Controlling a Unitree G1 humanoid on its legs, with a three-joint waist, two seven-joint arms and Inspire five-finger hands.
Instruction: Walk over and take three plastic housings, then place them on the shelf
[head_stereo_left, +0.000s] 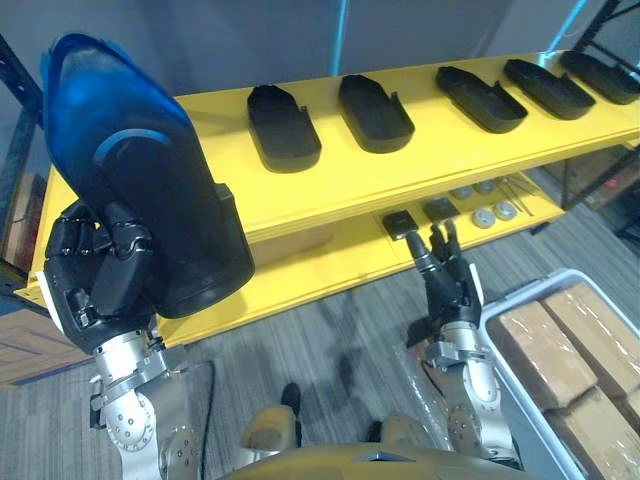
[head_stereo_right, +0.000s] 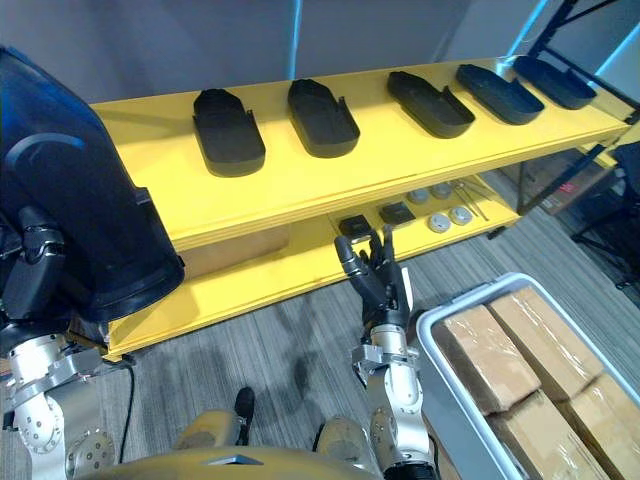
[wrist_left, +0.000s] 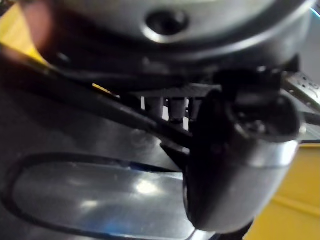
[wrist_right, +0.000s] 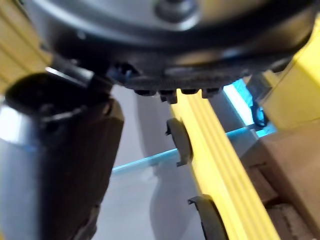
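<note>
my left hand (head_stereo_left: 95, 270) is clenched round the lower end of a plastic housing (head_stereo_left: 150, 190), fingers curled over its edge and the thumb pressed on its glossy face, as the left wrist view shows from close by; the dark shell stands tilted above that hand, its rounded tip uppermost, raised in front of the near end of the yellow shelf (head_stereo_left: 420, 165); beyond that hand and off toward my right side, five more housings lie on the top board in a row, hollow side up: the first (head_stereo_left: 283, 125) is the nearest to the held one, then the second (head_stereo_left: 375, 110), the third (head_stereo_left: 481, 97), the fourth (head_stereo_left: 548, 87) and the fifth (head_stereo_left: 603, 76) at the far end; my right hand (head_stereo_left: 447, 285) hangs low with its fingers straight and slightly spread, holding nothing, its tips just before the lower board (head_stereo_left: 330, 262); just past those fingertips lie small black squares (head_stereo_left: 400, 222) and round silver discs (head_stereo_left: 483, 217); beside that hand, on its outer side, stands a grey bin (head_stereo_left: 530, 288) holding brown boxes (head_stereo_left: 545, 350).
</note>
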